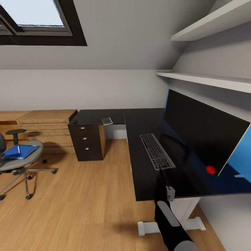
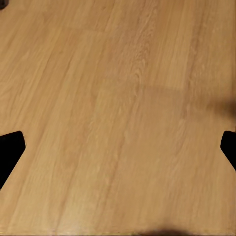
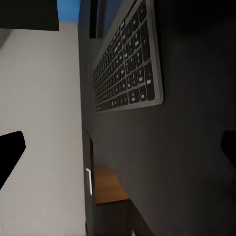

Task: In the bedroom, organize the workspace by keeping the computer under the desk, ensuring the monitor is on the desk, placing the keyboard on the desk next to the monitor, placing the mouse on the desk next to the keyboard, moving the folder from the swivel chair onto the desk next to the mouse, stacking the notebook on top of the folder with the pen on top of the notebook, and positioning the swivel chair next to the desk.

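The glossy black desk [image 1: 139, 122] carries the wide black monitor [image 1: 202, 136] at the right, and the slim keyboard [image 1: 157, 151] lies in front of it. My right gripper [image 1: 162, 173] hovers open at the keyboard's [image 3: 128, 69] near end, nothing between its fingers [image 3: 10, 157]. A small black mouse [image 1: 74, 122] and a thin grey notebook [image 1: 107, 121] rest on the desk's far wing. At the left, the grey swivel chair [image 1: 31, 157] stands apart from the desk, holding the blue folder [image 1: 20, 151] with the pale pen [image 1: 18, 149] on it. My left gripper [image 2: 118, 152] hangs open over the wood floor.
A black three-drawer unit [image 1: 86, 141] stands under the desk's far end, beside a light wood chest [image 1: 45, 129]. White shelves [image 1: 209, 80] run above the monitor. The desk's white foot [image 1: 170, 225] sits near my right arm. Open floor [image 1: 87, 195] lies between chair and desk.
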### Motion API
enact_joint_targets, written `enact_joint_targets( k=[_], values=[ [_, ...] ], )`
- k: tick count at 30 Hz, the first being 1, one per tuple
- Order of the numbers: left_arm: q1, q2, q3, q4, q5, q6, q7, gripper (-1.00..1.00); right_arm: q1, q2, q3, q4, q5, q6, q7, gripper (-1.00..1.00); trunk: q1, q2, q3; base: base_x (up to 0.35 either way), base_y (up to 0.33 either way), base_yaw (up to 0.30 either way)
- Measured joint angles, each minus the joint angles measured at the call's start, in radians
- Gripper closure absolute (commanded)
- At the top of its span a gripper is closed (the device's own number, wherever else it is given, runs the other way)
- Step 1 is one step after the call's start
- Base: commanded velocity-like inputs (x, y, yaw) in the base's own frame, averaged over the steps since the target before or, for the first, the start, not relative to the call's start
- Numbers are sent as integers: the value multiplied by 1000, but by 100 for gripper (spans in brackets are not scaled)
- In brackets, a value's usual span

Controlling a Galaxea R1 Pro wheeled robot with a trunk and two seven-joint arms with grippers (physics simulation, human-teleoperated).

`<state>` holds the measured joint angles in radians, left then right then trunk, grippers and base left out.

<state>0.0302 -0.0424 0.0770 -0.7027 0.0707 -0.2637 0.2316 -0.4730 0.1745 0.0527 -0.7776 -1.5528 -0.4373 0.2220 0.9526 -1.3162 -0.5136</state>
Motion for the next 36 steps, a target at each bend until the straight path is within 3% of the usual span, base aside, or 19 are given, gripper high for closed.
enact_joint_targets(
  k=[17, 26, 30, 36],
  values=[
    [0, 0, 1, 0, 0, 0, 1, -100, 0, 0, 3, 1, -1, 0, 1, -100, 0, 0, 0, -337, 0, 0],
    [0, 1, 2, 0, 0, 0, 1, -100, 0, 0, 13, 3, 20, 0, 5, -100, 0, 0, 0, -337, 0, 0],
    [0, 3, 5, 0, 0, 1, 2, -100, 0, 0, 57, 3, 87, -1, 6, -100, 0, 0, 0, -322, 0, 0],
    [0, 5, 13, -2, 0, 0, 2, -100, 1, 0, 121, 6, 230, -10, 7, -100, 0, 0, 0, -148, 0, 0]
  ],
)
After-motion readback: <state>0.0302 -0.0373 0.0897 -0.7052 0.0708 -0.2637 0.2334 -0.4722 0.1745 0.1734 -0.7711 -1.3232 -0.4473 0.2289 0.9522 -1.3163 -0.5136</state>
